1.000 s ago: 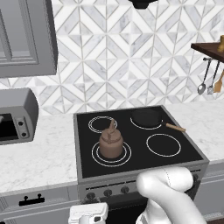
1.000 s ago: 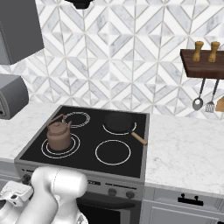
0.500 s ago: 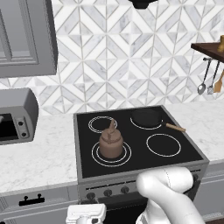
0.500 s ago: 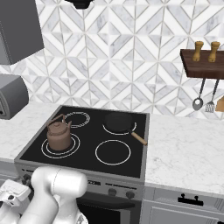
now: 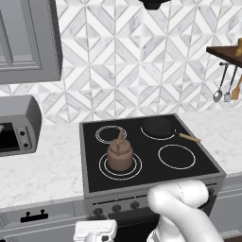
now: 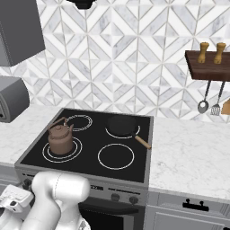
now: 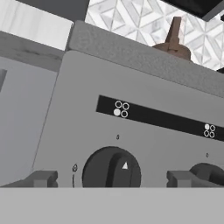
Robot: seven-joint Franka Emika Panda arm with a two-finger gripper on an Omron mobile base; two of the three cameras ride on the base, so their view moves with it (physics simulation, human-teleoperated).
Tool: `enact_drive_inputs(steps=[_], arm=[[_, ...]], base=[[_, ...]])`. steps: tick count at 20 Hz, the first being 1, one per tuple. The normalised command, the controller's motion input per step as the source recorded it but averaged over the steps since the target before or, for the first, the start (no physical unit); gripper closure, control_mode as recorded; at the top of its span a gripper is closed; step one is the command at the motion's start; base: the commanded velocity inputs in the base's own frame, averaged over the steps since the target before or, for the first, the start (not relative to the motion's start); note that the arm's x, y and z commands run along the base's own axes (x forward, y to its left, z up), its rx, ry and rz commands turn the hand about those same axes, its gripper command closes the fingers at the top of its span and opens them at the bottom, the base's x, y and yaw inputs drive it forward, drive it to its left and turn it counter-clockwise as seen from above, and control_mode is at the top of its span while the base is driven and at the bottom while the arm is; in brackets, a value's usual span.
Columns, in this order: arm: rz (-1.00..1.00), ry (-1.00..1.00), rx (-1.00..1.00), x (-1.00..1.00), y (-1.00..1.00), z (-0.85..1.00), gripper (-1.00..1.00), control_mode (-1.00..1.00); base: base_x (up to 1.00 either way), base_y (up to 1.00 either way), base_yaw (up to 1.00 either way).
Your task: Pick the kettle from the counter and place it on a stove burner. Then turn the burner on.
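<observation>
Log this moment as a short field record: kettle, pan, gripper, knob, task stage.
kettle: upright on the front left burner of the stove, off the counter
pan: on the back right burner, wooden handle pointing to the front right
gripper: low in front of the stove's control panel, fingertips on either side of a knob, not closed on it
knob: dark, with a white pointer mark
task stage: kettle placed; burner knob comes next
</observation>
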Motion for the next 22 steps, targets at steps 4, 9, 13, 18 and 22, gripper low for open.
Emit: enact_drive_inputs(steps=[4,9,13,18,22], arm=[[0.00,0.00,0.00,0.00,0.00,0.00,-1.00,-1.00],[0.00,0.00,0.01,0.00,0.00,0.14,1.00,-1.00],[0.00,0.03,0.00,0.12,0.00,0.04,1.00,-1.00],[0.06,0.11,-0.15,0.06,0.02,-0.01,1.00,-1.00],[0.14,0.16,-0.37,0.03,0.18,-0.26,1.00,-1.00]], base=[[0.00,0.00,0.00],[0.00,0.00,0.00],[0.00,0.00,0.00],[0.00,0.00,0.00],[0.00,0.00,0.00]])
